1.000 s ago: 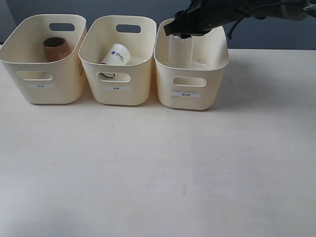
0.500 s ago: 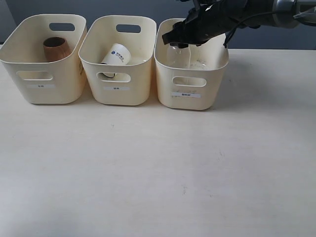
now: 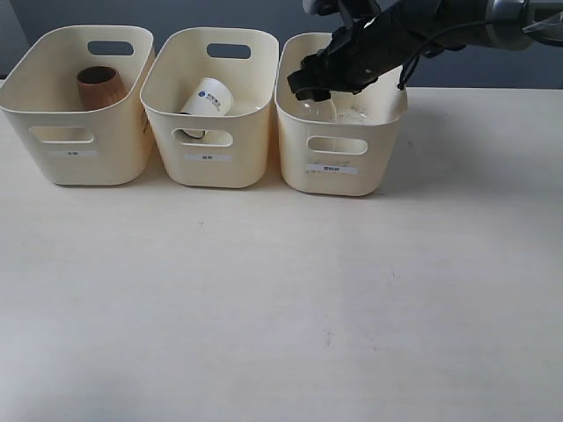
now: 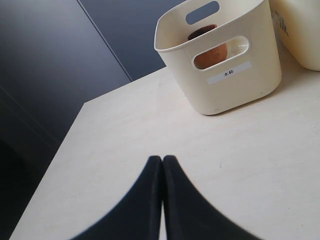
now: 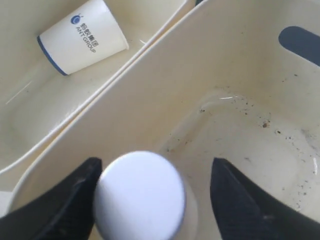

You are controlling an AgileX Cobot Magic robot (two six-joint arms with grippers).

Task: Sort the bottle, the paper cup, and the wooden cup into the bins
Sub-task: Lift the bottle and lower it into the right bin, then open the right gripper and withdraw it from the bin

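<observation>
The clear bottle (image 3: 322,107) stands upright inside the right bin (image 3: 339,180); its white cap (image 5: 140,195) shows low in the right wrist view, left of centre. My right gripper (image 3: 318,88) reaches down into that bin and is open (image 5: 155,165): one finger lies against the cap, the other stands well clear of it. The white paper cup (image 3: 208,97) (image 5: 82,36) lies tilted in the middle bin (image 3: 211,171). The brown wooden cup (image 3: 98,86) (image 4: 211,52) sits in the left bin (image 3: 79,167). My left gripper (image 4: 162,159) is shut on nothing, low over the table, outside the exterior view.
The three bins stand side by side along the table's far edge (image 3: 475,88). A dark wall rises behind them. The right bin's floor (image 5: 260,150) is speckled with dirt. The left table edge (image 4: 65,145) lies close to the left gripper.
The right gripper has sunk lower into the right bin, taking the bottle down with it. The cups and bins have not moved.
</observation>
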